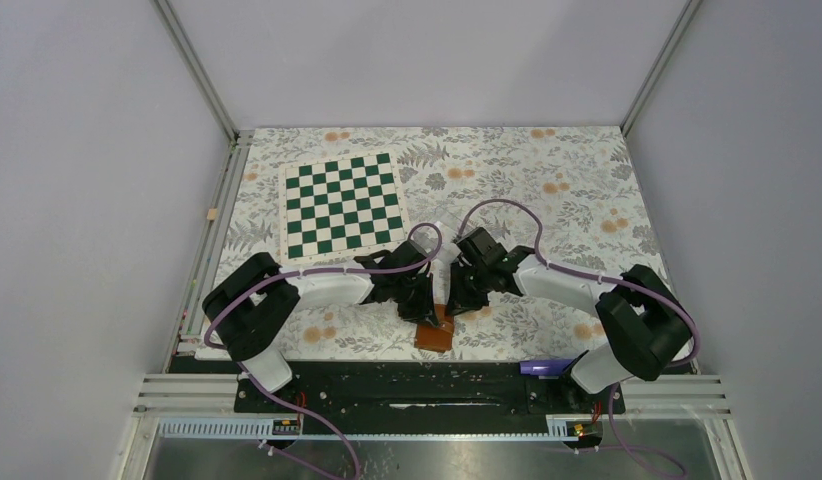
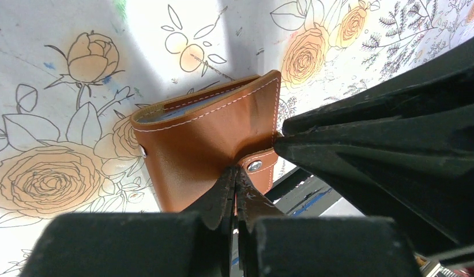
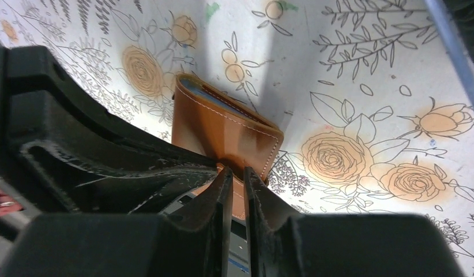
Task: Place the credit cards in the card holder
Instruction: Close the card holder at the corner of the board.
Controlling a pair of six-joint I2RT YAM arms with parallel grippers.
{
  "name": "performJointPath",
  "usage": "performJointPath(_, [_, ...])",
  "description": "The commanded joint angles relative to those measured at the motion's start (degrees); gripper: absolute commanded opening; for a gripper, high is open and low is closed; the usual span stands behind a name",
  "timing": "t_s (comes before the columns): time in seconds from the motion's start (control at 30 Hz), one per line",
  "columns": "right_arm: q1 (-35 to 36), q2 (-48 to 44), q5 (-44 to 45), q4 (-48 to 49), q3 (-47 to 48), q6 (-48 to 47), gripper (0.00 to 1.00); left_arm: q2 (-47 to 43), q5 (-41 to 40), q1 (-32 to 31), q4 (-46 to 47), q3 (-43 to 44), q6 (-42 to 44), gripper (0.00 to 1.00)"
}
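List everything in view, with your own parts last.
card holder: 1, brown leather with a snap tab, held up over the near edge of the table, centre
sleeves: pale blue-grey, inside the holder's open top; count unclear
credit cards: none in sight
chessboard: 1, green and white, far left of the table
table cover: 1, white with orange flowers and grey leaves, over the whole table
purple object: 1, by the right arm's base; too small to identify
left hand: 1, black, closed on the holder's snap tab
right hand: 1, black, at the holder's right edge
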Motion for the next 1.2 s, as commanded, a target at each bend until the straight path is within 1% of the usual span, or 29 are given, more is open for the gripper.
performJointPath(0.0, [0.38, -0.76, -3.74, 2.81, -2.30, 0.38, 0.18, 0.82, -1.00, 0.30, 0.93, 1.55, 0.78, 0.00])
performJointPath(0.13, [0.53, 0.44, -5.96, 4.75, -3.20, 0.77, 0.12, 0.97, -0.93, 0.33, 0.89, 1.55, 0.74, 0.00])
performJointPath(0.23, [0.73, 0.51, -6.13, 4.96, -3.00, 0.63, 0.09, 1.06, -0.94, 0.28, 0.69, 1.69, 0.81, 0.00])
performJointPath(0.5, [0.89, 0.48, -6.36, 5.07, -2.93, 0.22, 0.08, 1.41, -0.93, 0.27, 0.41, 1.81, 0.83, 0.00])
performJointPath(0.73, [0.96, -4.79, -5.04, 4.01, -4.16, -0.19, 0.08, 1.69, -0.86, 0.28, 0.49, 1.63, 0.74, 0.00])
performJointPath(0.83, [1.19, -5.58, -5.33, 3.76, -4.36, -0.53, 0.08, 2.00, -0.55, 0.33, 0.50, 1.80, 0.74, 0.00])
performJointPath(1.03, [2.44, -3.12, -6.23, 3.93, -4.45, -0.72, 0.07, 2.19, -0.61, 0.33, 0.33, 1.92, 0.82, 0.00])
performJointPath(1.17, [2.47, -0.48, -3.38, 1.39, -3.45, -1.58, 0.06, 2.29, -0.63, 0.31, 0.34, 1.81, 0.79, 0.00])
